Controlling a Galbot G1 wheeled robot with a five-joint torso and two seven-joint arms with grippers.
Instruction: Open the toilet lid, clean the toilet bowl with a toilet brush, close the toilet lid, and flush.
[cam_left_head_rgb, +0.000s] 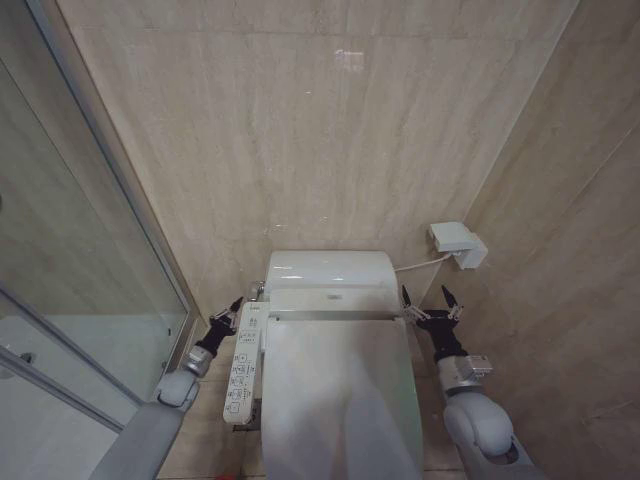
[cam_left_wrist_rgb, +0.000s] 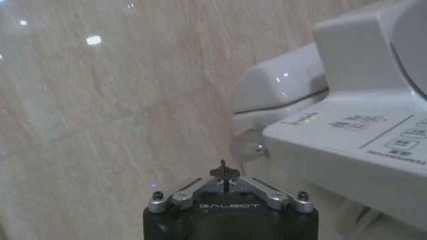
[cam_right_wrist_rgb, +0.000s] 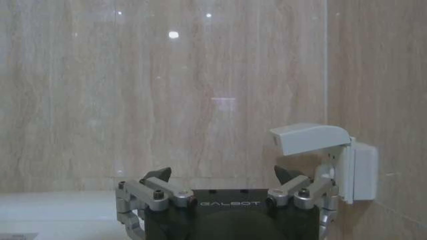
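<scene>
— Looking at the toilet lid (cam_left_head_rgb: 335, 400), is it up or down?

— Down. It lies flat and shut over the toilet bowl, filling the near middle of the head view, so the bowl's inside is hidden. Whether the cleaning is done or not begun, I cannot tell from a shut lid alone; nothing here settles it.

— And the button panel?

— The long white button panel (cam_left_head_rgb: 241, 367) runs along the left side of the lid. In the left wrist view its printed keys and a small lit mark show close by (cam_left_wrist_rgb: 360, 135).

— Where are the hands?

— The left hand (cam_left_head_rgb: 231, 311) sits at the far end of that panel, fingers drawn together on nothing; the left wrist view shows the tips meeting (cam_left_wrist_rgb: 225, 172). The right hand (cam_left_head_rgb: 431, 303) hovers just right of the lid's far corner, fingers spread wide and empty, as the right wrist view confirms (cam_right_wrist_rgb: 223, 175).

— Anything else near?

— A white wall box (cam_left_head_rgb: 458, 243) with a cord, on the right wall beyond the right hand. Glass shower door (cam_left_head_rgb: 70, 260) at left.

— So what remains?

— My judgement: at least the flush, possibly everything.
</scene>
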